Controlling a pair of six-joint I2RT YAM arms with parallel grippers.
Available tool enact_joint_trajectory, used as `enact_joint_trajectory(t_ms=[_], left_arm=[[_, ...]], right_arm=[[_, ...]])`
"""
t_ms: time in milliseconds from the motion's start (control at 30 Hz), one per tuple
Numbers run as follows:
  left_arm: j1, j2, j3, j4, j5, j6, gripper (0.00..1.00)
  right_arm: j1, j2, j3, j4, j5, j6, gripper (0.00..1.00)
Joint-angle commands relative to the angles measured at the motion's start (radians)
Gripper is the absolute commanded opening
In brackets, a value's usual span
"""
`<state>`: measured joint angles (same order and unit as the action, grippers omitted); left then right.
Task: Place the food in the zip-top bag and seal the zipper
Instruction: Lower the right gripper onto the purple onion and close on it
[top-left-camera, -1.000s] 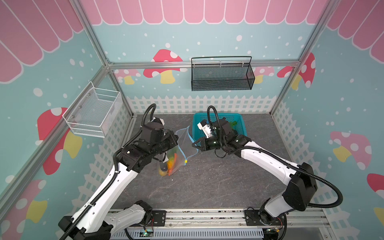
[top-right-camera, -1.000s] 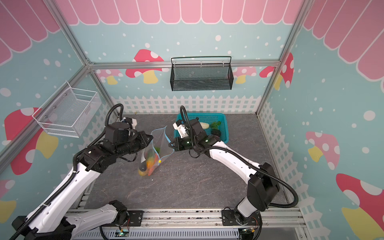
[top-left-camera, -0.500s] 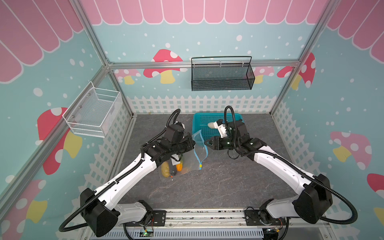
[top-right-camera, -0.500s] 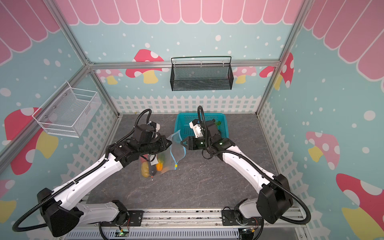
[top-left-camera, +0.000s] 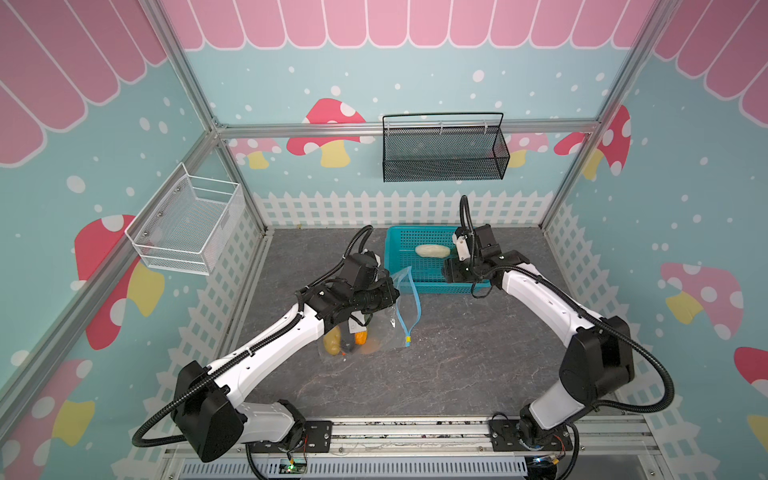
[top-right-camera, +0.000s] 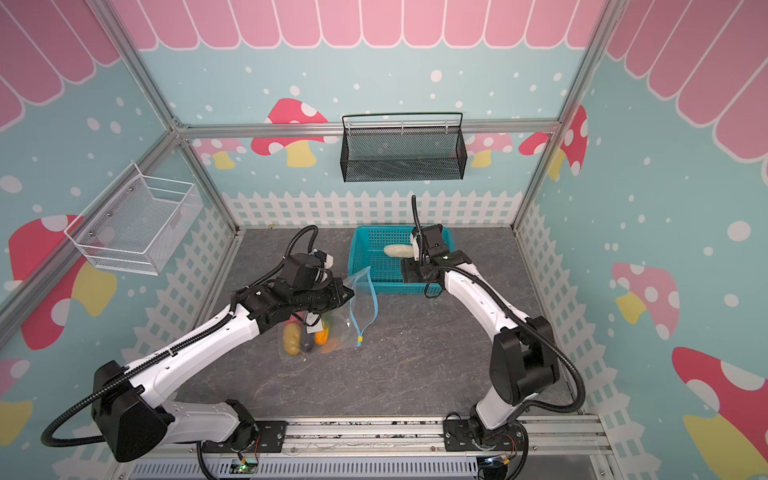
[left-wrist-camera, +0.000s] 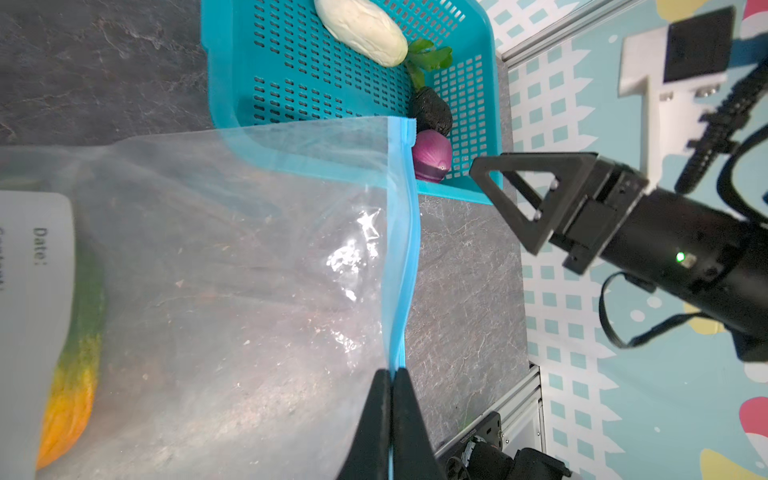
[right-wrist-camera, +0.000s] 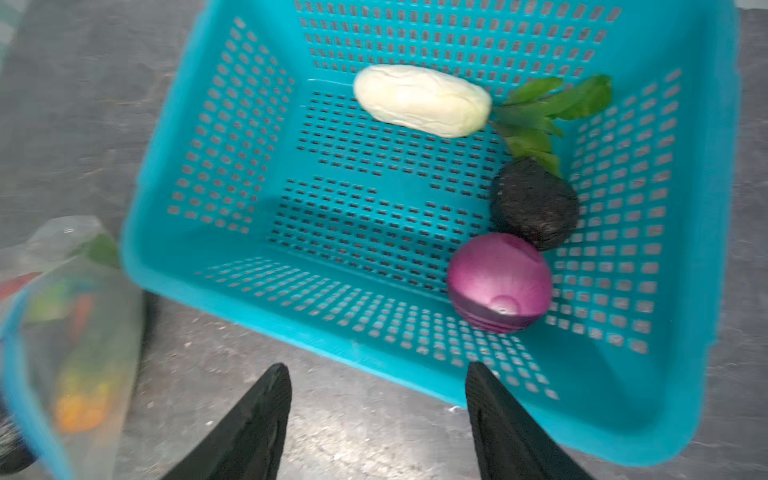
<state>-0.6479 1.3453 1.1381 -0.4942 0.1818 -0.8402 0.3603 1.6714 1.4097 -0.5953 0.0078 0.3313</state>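
Our left gripper (left-wrist-camera: 392, 374) pinches the zipper (left-wrist-camera: 405, 249) of the zip-top bag (left-wrist-camera: 232, 249) near the middle of the table (top-left-camera: 457, 374); a potato (top-right-camera: 291, 337) and carrot (top-right-camera: 321, 336) lie inside. Our right gripper (right-wrist-camera: 376, 368) stands wide and empty over the near rim of the teal basket (right-wrist-camera: 291, 328) at the table's back edge, which holds the white radish (right-wrist-camera: 422, 102), avocado (right-wrist-camera: 534, 203) and purple onion (right-wrist-camera: 498, 282).

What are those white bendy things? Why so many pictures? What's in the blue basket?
They are two robot arms with pinchers for hands. Two pictures look down from above at the grey table; two come from small cameras on the arms' wrists. The left gripper is shut, pinching the zip-top bag by its blue zipper; a yellow potato and an orange piece are inside. The right gripper is open and empty, near the teal basket holding a white radish, purple onion and dark vegetable.
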Motion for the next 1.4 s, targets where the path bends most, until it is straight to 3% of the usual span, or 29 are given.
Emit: enact_joint_trajectory(t_ms=[0,400,733,1000,1367], left_arm=[[-0.006,0.007,0.002,-0.012,0.007,0.013,0.00],[-0.006,-0.008,-0.003,-0.026,0.008,0.018,0.00],[-0.008,0.009,-0.002,-0.019,0.018,0.020,0.00],[-0.011,0.020,-0.004,-0.010,0.021,0.014,0.00],[-0.012,0.019,-0.005,-0.009,0.010,0.010,0.00]], right_arm=[[-0.024,0.081,0.080,-0.129,0.118,-0.069,0.75],[-0.081,0.330,0.331,-0.297,0.144,-0.072,0.84],[-0.115,0.439,0.374,-0.300,0.088,-0.087,0.83],[-0.118,0.503,0.374,-0.268,0.042,-0.095,0.86],[-0.118,0.522,0.394,-0.238,-0.026,-0.090,0.77]])
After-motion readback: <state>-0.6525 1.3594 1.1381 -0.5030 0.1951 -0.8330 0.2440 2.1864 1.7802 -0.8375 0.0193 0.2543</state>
